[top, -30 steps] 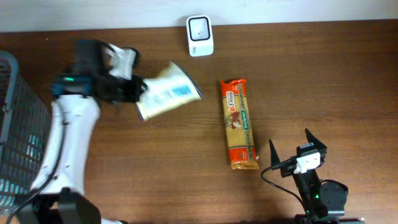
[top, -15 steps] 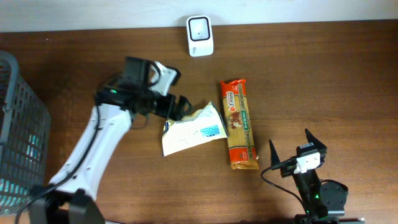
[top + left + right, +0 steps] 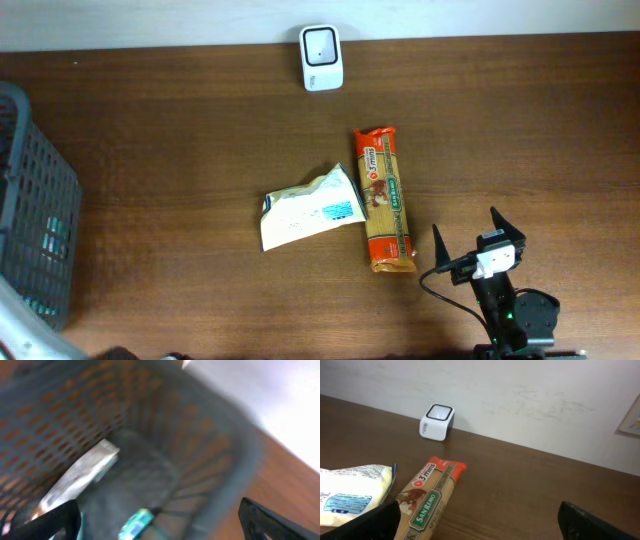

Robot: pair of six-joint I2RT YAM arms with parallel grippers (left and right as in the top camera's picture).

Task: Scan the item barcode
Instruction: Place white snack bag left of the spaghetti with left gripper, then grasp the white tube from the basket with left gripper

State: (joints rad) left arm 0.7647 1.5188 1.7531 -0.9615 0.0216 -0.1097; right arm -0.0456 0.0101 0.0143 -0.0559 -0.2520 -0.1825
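white pouch (image 3: 308, 213) lies flat on the tabletop (image 3: 180, 130) in the overhead view, ahead of the right hand (image 3: 466, 225) and off to its left, held by nothing. its long axis runs crosswise to that hand's reach, slightly tilted. the crimped end nearest the hand is just beside the pasta packet (image 3: 386, 200), perhaps touching. the pasta packet's long axis points away from the hand, orange end farthest. the scanner (image 3: 321, 44) sits well beyond both, window up. the right hand is released, fingers spread. the left hand is not in view here, and the basket (image 3: 40, 240) stands far to the left.

left wrist view, blurred: the left hand (image 3: 157, 510) is released and empty, fingers wide, hanging over the basket (image 3: 235, 460). a pale packet (image 3: 80, 475) and a teal item (image 3: 135, 522) lie below it.

right wrist view: the right hand (image 3: 477, 512) is wide open and empty. the pouch (image 3: 350, 492) and pasta packet (image 3: 432, 497) lie ahead to its left, with the scanner (image 3: 437, 422) farther ahead.

no barcode shows, so whether either item was scanned cannot be told. more items seem left in the basket.
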